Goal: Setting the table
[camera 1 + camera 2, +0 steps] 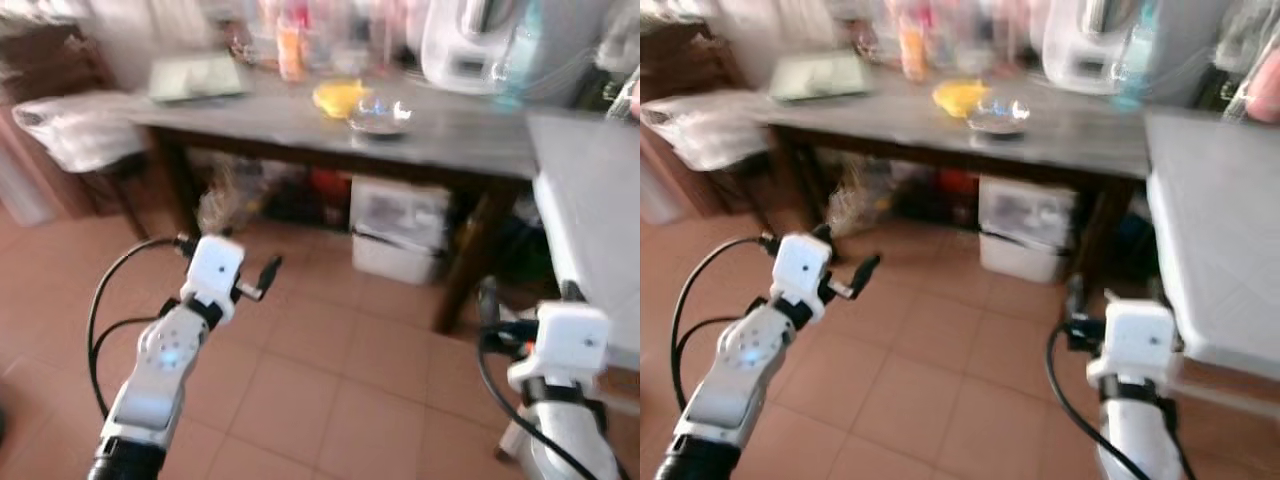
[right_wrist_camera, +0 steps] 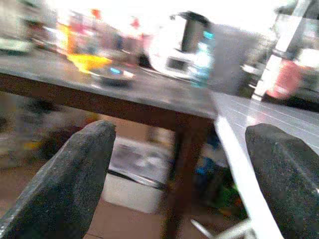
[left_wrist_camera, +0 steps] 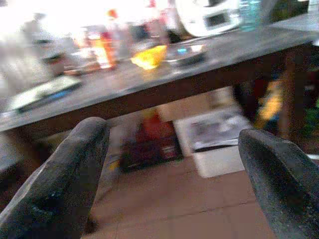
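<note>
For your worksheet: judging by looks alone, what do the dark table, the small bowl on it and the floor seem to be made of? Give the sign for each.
Table: probably wood, as the brown legs and edge suggest, with a dull grey top.
Bowl: likely glass or shiny metal; it glints, but blur leaves it open.
Floor: terracotta-coloured tiles, matte, with visible grout lines.

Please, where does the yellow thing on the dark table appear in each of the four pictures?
Left eye view: yellow thing at top centre, on the dark table.
Right eye view: top centre.
Left wrist view: upper middle.
Right wrist view: upper part, toward one side.
Shared landmark: the shiny bowl right beside it.
</note>
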